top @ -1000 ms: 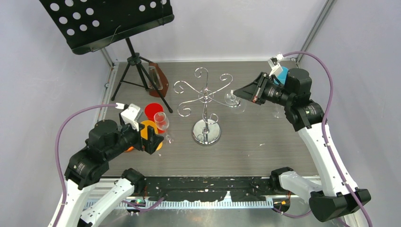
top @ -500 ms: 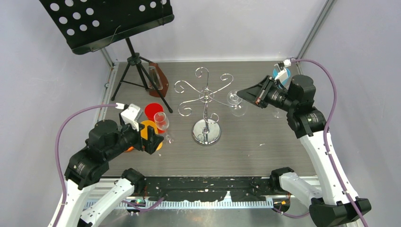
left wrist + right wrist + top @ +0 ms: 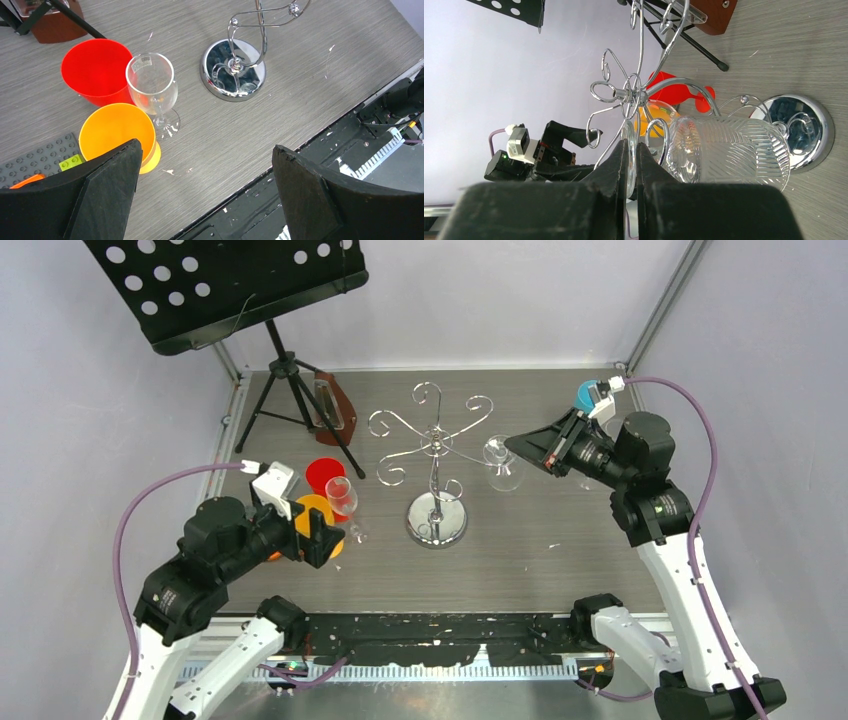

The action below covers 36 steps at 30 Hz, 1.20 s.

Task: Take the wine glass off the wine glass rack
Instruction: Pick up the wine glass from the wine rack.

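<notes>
The wine glass rack (image 3: 437,521) is chrome wire with a round mirror base, standing mid-table. A ribbed clear wine glass (image 3: 503,468) hangs bowl-down at the tip of the rack's right arm. My right gripper (image 3: 516,447) is shut on the glass's thin foot. In the right wrist view the gripper (image 3: 630,146) pinches the foot edge-on, the bowl (image 3: 729,156) lies to the right, and a wire curl (image 3: 657,136) of the rack (image 3: 626,94) loops beside the stem. My left gripper (image 3: 325,537) is open and empty near the front left (image 3: 205,150).
A second wine glass (image 3: 151,82) stands upright by a red cup (image 3: 95,70) and an orange cup (image 3: 117,132). A grey stud plate (image 3: 35,157) lies at far left. A black music stand (image 3: 290,390) and brown block (image 3: 335,405) stand back left.
My right arm has moved only slightly to the right, with the glass still on the rack's right arm. The left arm has not moved.
</notes>
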Available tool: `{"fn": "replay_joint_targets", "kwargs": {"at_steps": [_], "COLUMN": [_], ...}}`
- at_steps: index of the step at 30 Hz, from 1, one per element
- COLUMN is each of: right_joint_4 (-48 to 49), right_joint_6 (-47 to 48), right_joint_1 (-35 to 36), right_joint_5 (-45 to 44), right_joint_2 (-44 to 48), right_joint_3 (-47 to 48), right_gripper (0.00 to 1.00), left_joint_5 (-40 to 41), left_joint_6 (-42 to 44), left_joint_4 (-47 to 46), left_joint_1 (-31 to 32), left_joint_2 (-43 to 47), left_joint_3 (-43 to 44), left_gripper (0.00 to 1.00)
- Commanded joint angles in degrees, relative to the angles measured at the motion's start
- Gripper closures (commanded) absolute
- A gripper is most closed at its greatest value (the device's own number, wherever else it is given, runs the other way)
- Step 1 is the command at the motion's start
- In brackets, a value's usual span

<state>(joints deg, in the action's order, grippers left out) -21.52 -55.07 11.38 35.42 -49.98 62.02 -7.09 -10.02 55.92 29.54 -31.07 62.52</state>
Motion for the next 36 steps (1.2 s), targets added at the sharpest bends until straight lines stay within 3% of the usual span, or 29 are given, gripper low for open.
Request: {"fn": "replay_joint_targets", "kwargs": {"at_steps": [1,16,36], "right_joint_4": [6.02,6.89,9.02], "right_joint_6": [-2.23,-3.03,-3.48], "right_joint_1": [-0.26,0.05,5.98], "right_joint_5": [0.98,1.14,-3.21], "right_joint_2": [1.82,2.63,-0.56], "right_joint_3": [0.51,-0.35,0.48], "right_gripper": [0.94,0.94,0.94], "left_joint_5": [0.43,-0.09,-0.12], "left_joint_6": [0.49,0.53,1.05], "left_joint_4": [-2.11,-2.06,-1.49], "left_joint_1": [-0.27,-0.32,-0.27], "left_joint_2": [1.00,0.61,0.13], "left_joint_3": [-0.54,-0.09,0.30], "left_gripper": [0.01,0.01,0.01]}}
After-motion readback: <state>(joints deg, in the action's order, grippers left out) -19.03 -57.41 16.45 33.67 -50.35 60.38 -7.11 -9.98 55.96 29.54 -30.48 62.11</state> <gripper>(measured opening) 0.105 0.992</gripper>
